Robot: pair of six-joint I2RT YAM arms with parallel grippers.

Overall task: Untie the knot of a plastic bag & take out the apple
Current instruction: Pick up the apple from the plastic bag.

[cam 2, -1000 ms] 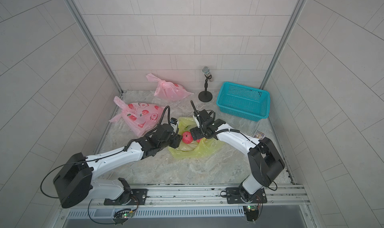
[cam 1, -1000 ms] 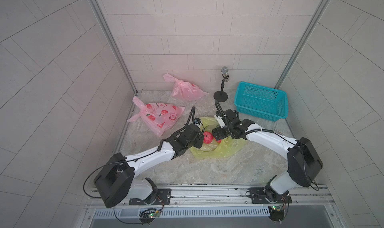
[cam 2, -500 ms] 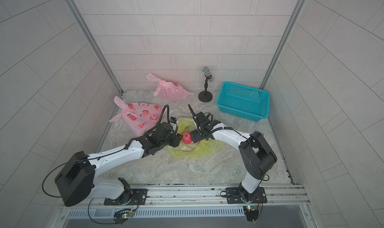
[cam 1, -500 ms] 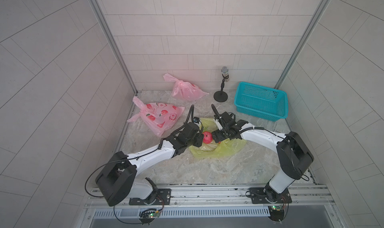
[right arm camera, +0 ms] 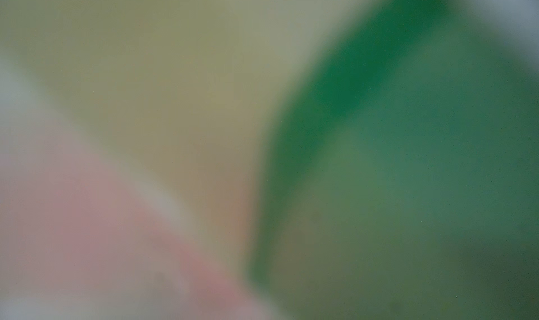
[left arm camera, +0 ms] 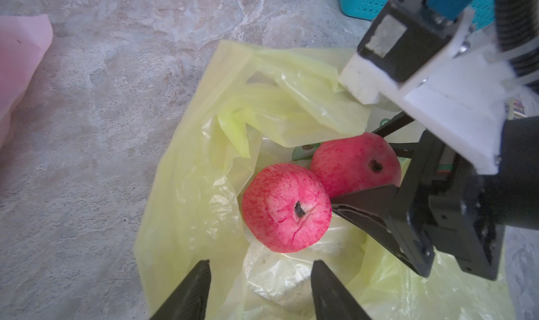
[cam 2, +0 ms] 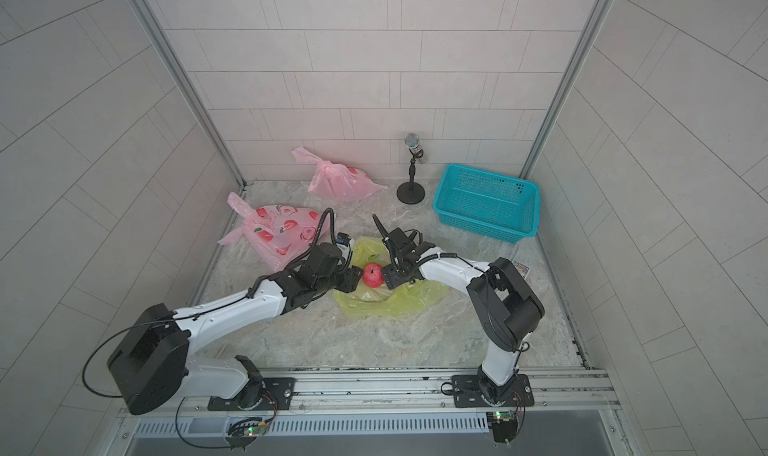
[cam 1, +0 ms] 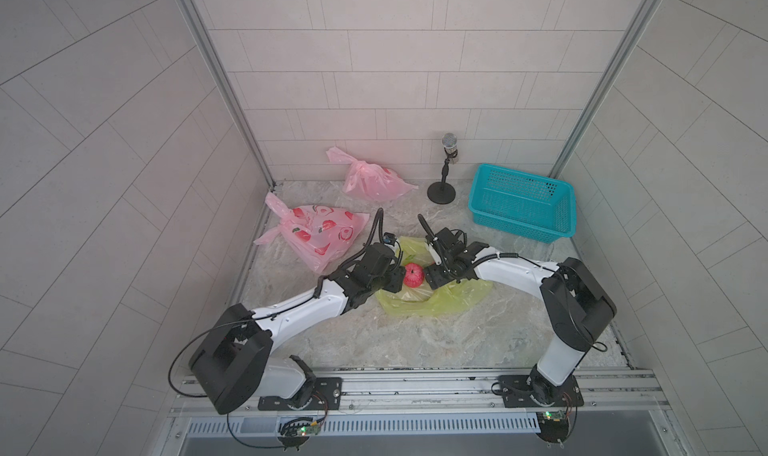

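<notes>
1. At the left of the bench (cam 1: 415, 341) lie a patterned pink bag (cam 1: 316, 233) and, further back, a plain pink bag (cam 1: 374, 181). Both are well apart from the work.
2. The left pincer (left arm camera: 261, 277) hovers over the edge of the yellow bag (left arm camera: 186, 187). Its jaws are apart and grip nothing.
3. The yellow bag lies slack on the bench with its mouth spread, so I judge the knot undone. Two apples rest inside and touch each other: the near apple (left arm camera: 287, 207) and the far apple (left arm camera: 355, 163).
4. The right pincer (cam 1: 430, 276) reaches into the bag's mouth with one jaw on either side of the far apple. I cannot tell whether the jaws press it yet, and its own wrist view is only blur.
5. The step in hand looks like the taking-out. The next move calls for a firm close on the far apple, then a clean lift that does not drag the plastic or nudge the near apple. The left pincer could pin the bag down.
6. At the right stand a microphone stand (cam 1: 442, 183) and a teal basket (cam 1: 523, 202).
</notes>
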